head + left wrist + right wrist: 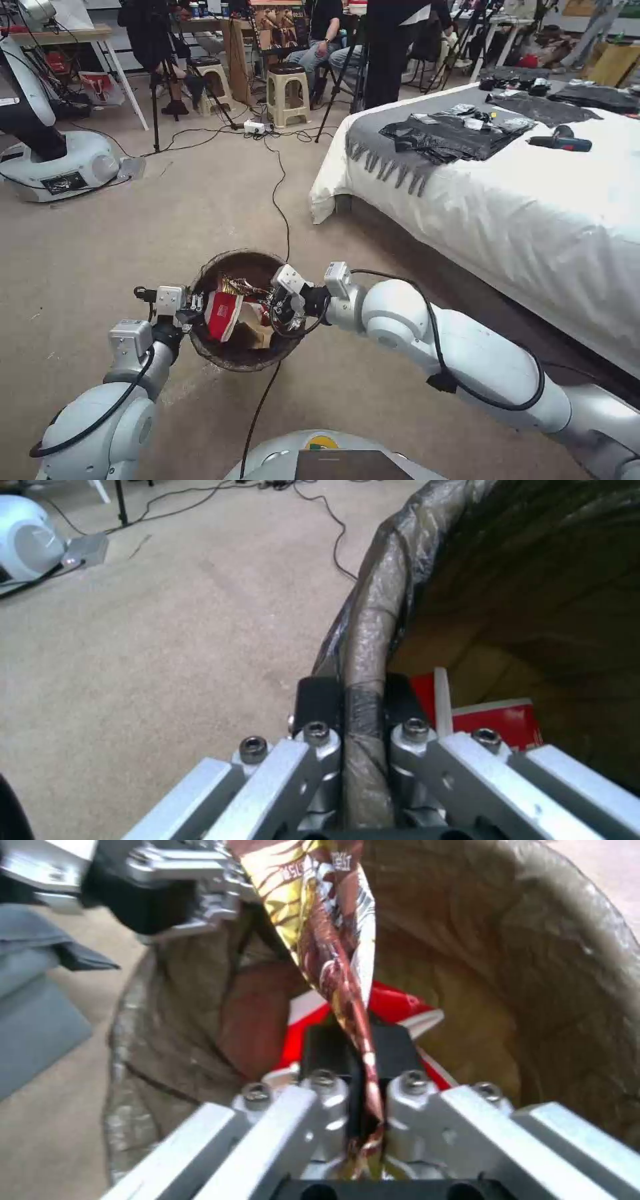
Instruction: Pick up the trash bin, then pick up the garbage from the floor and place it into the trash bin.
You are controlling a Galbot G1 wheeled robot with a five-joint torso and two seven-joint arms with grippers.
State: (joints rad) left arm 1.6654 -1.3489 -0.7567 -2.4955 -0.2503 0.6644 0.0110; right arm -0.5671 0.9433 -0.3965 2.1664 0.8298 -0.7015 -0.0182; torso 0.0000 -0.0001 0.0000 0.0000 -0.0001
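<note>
R hand (363, 1055) grips foil wrapper (327, 930), print unreadable.

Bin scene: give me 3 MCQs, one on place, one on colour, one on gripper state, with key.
1. Where does the left gripper hold the bin?
A. on its rim
B. under its base
C. by a side handle

2. What colour is the packet lying in the bin?
A. blue and black
B. red and white
C. plain green

3. What is the state of the right gripper?
A. open above the floor
B. shut on nothing
C. shut on the foil wrapper

Key: 1 A, the left wrist view shows the fingers either side of the bag-covered rim. 2 B, the head view shows a red packet with a white edge. 3 C, the right wrist view shows the wrapper pinched between the fingers over the bin.
</note>
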